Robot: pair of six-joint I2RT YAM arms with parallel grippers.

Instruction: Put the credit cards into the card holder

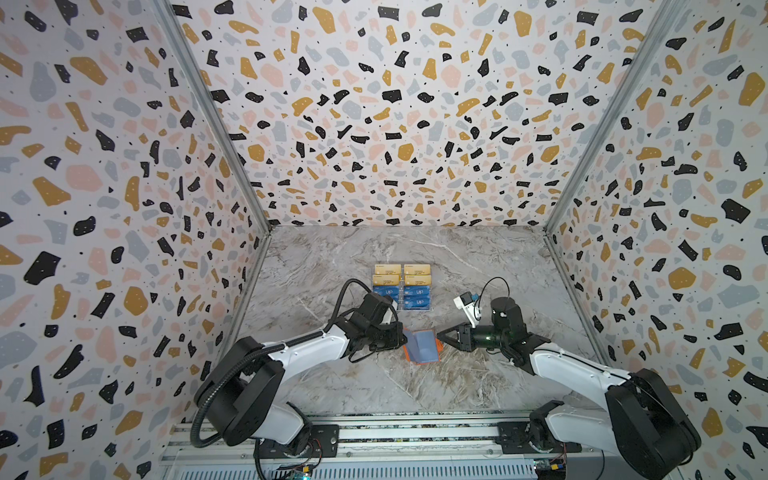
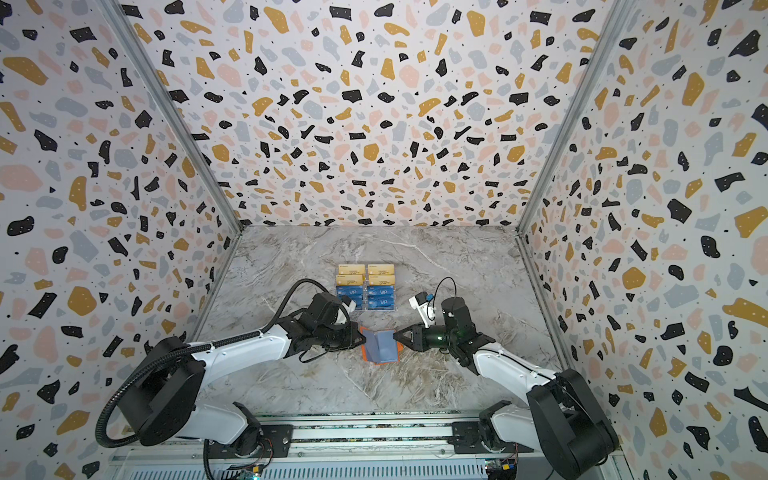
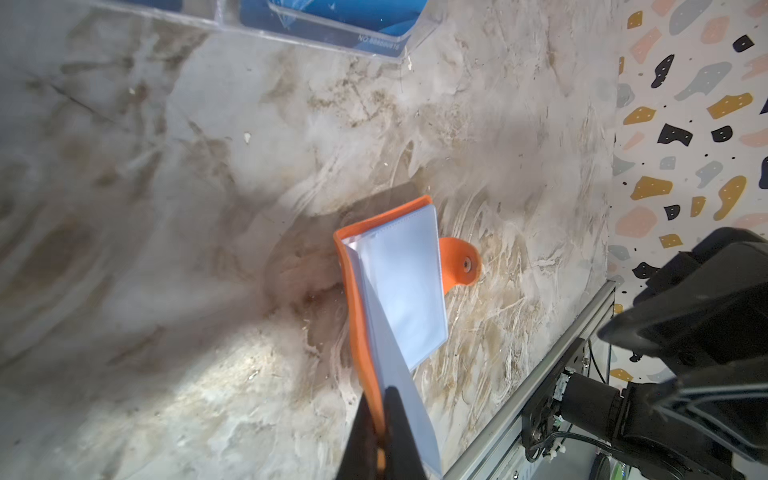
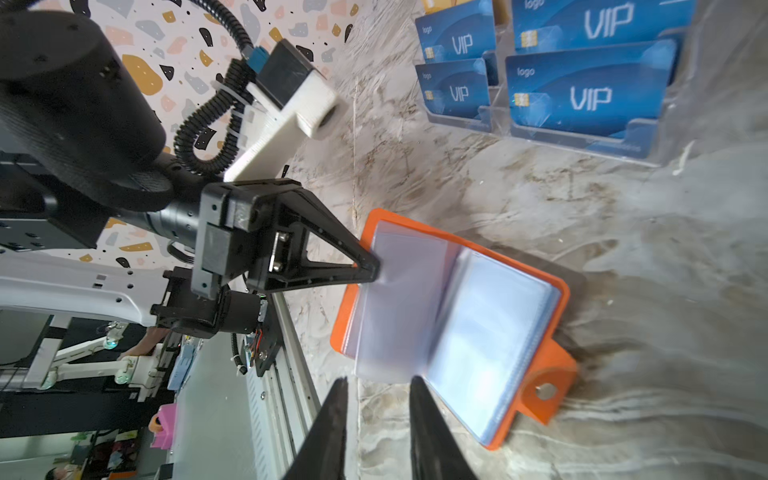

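Holder in left claw, perhaps touching right claw.

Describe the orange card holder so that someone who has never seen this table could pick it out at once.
On the grey marble table, find the clear rack of gold and blue cards near the middle. Just in front of it lies the card holder, open like a book. It alone is bright orange, with cloudy plastic sleeves inside and a round snap tab.
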